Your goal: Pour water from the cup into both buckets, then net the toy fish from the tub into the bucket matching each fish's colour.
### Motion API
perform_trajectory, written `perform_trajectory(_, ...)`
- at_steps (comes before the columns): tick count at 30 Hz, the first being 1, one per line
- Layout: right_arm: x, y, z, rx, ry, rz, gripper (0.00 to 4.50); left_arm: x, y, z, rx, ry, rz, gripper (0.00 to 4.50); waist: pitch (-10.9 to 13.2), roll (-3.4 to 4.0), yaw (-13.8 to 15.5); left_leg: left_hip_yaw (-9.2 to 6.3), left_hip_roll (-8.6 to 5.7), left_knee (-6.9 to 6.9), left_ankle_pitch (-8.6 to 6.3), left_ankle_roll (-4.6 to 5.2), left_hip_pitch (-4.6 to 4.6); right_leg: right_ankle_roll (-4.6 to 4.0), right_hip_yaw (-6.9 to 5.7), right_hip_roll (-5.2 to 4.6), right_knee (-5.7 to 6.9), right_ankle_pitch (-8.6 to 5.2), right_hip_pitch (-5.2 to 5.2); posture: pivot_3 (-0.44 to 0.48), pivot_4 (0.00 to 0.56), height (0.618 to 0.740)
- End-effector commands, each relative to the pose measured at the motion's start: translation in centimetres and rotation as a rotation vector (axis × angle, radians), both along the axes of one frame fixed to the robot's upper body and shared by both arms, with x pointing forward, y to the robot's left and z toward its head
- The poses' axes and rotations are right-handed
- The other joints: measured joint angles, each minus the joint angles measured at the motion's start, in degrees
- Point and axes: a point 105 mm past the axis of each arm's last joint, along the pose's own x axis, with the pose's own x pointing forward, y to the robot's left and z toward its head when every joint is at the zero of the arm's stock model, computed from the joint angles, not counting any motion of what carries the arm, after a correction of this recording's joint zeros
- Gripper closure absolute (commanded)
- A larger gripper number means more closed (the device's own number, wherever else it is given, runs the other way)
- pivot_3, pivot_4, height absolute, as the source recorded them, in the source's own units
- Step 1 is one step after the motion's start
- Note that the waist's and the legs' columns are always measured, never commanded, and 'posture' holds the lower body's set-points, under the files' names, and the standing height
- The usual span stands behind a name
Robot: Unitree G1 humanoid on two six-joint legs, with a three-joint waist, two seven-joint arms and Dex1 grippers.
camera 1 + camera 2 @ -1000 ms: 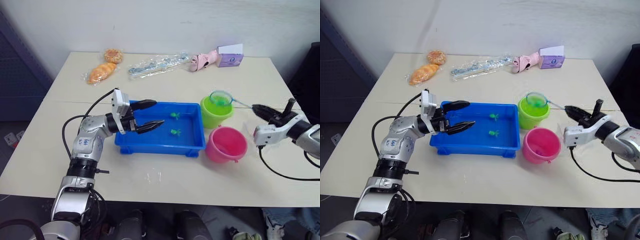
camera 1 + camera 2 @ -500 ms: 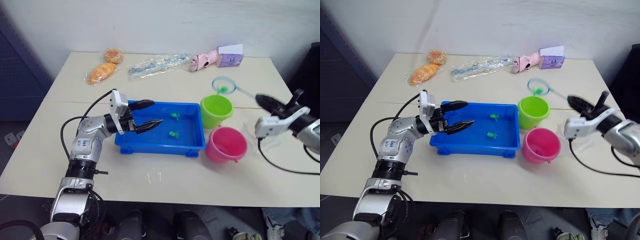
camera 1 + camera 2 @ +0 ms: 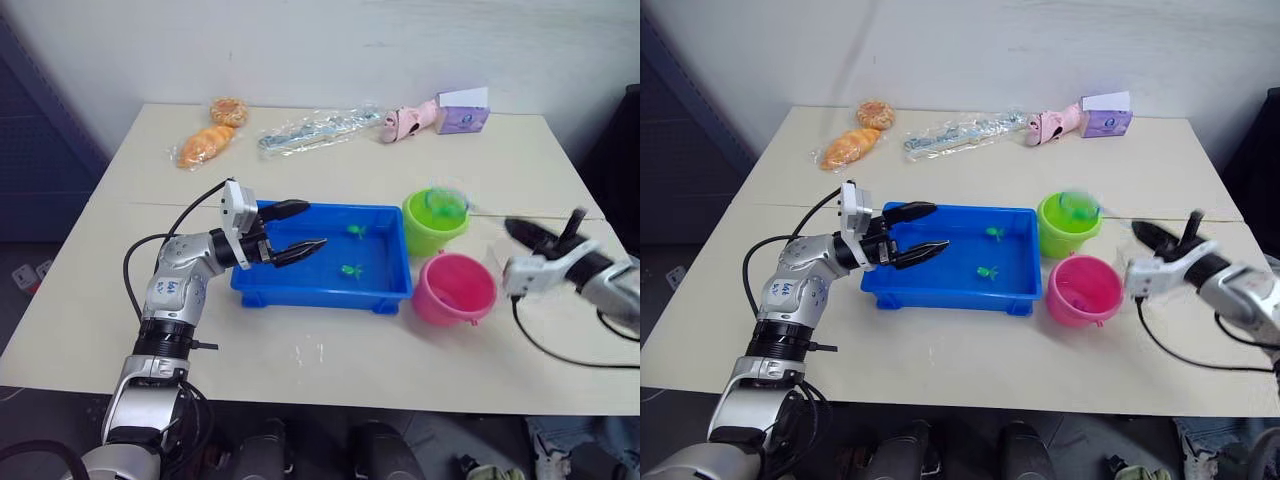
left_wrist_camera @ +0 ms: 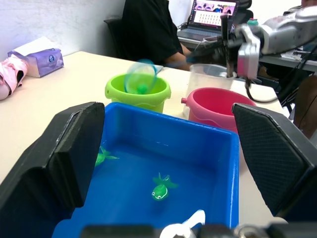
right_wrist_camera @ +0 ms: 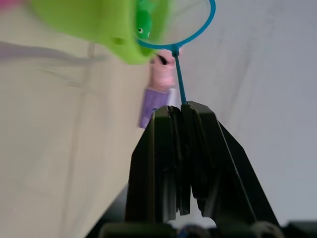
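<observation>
The blue tub point(image 3: 300, 287) holds two green toy fish point(image 3: 354, 231) point(image 3: 349, 269). My left gripper point(image 3: 315, 225) hangs open over the tub's left end, holding nothing. Right of the tub stand the lime green bucket point(image 3: 425, 235) and the pink bucket point(image 3: 455, 288). My right gripper point(image 3: 514, 229) is shut on the thin handle of the net point(image 3: 443, 203). The net's blue hoop point(image 5: 190, 29) tilts over the green bucket's mouth with a green fish point(image 5: 143, 22) in its mesh. The clear cup point(image 4: 210, 74) stands just right of the pink bucket.
Along the table's far edge lie two bread pieces point(image 3: 203, 146) point(image 3: 228, 110), a clear plastic bag point(image 3: 315, 128), a pink toy point(image 3: 405, 120) and a purple tissue box point(image 3: 460, 110). A person in dark clothes point(image 4: 148, 29) sits beyond the table by a laptop.
My right gripper has come down and brought the net from above and behind the green bucket onto its mouth. The left arm has stayed put.
</observation>
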Motion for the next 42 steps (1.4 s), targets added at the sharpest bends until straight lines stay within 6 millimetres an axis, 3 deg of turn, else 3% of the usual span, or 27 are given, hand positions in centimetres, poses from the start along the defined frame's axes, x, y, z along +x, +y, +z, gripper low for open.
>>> perform_trajectory(1,-0.1,0.0,6.9,0.017,-0.232,0.021,4.5,-0.2,0.0,1.4,-0.015,-0.058,0.002,0.07,0.0,0.02,-0.3,0.02,0.02,0.0,0.0,0.0,0.02,0.0,0.02,0.02,0.01,0.0,0.0,0.0,0.15,0.74)
perform_trajectory(9,-0.6,0.9,6.9,0.034,-0.273,0.058,4.5,-0.3,-0.2,1.3,-0.014,-0.06,-0.002,0.07,0.0,0.01,0.0,-0.04,0.07,-0.03,0.06,-0.1,0.05,0.0,-0.01,0.07,0.0,0.0,0.04,0.0,0.15,0.74)
perform_trajectory(14,-1.0,1.6,8.3,0.155,-0.267,0.088,4.5,-0.2,0.3,1.6,-0.01,-0.066,0.009,0.07,0.0,0.01,0.0,-0.04,0.05,-0.03,0.06,-0.1,0.05,0.0,-0.02,0.07,0.01,0.0,0.04,0.0,0.15,0.74)
perform_trajectory(19,-2.5,6.7,7.5,0.511,0.127,0.263,4.5,-0.9,3.1,1.0,0.074,-0.07,-0.005,0.07,0.0,-0.01,-0.6,-0.04,0.12,-0.08,0.06,-0.1,0.08,0.0,-0.02,0.15,-0.02,0.0,0.06,0.0,0.15,0.74)
perform_trajectory(22,-3.0,9.1,7.3,0.572,0.326,0.28,4.5,-1.4,5.3,0.3,0.149,-0.06,-0.011,0.07,0.0,0.01,-0.5,-0.05,0.18,-0.05,0.05,-0.09,0.09,-0.01,-0.01,0.19,0.01,0.0,0.06,0.0,0.15,0.74)
perform_trajectory(28,-2.7,12.0,4.3,0.365,0.515,0.234,4.5,-1.7,8.8,-1.2,0.246,-0.035,0.023,0.07,0.0,-0.02,0.2,-0.11,0.12,0.06,-0.05,0.08,0.08,-0.02,-0.05,0.03,-0.03,0.01,0.12,0.0,0.15,0.74)
perform_trajectory(38,-0.5,12.1,-0.1,0.206,0.658,0.121,4.5,-2.2,8.6,-2.4,0.276,-0.016,0.014,0.07,0.0,-0.03,-0.1,-0.1,-0.02,0.08,-0.11,0.19,0.0,-0.01,-0.09,-0.11,0.0,0.01,0.06,0.0,0.15,0.74)
perform_trajectory(42,-0.7,13.8,-1.4,0.206,0.746,0.143,4.5,-2.5,8.4,-2.7,0.291,-0.017,-0.003,0.07,0.0,-0.03,-0.2,-0.09,-0.01,0.06,-0.1,0.15,0.0,-0.01,-0.08,-0.1,0.04,0.01,0.0,0.0,0.15,0.74)
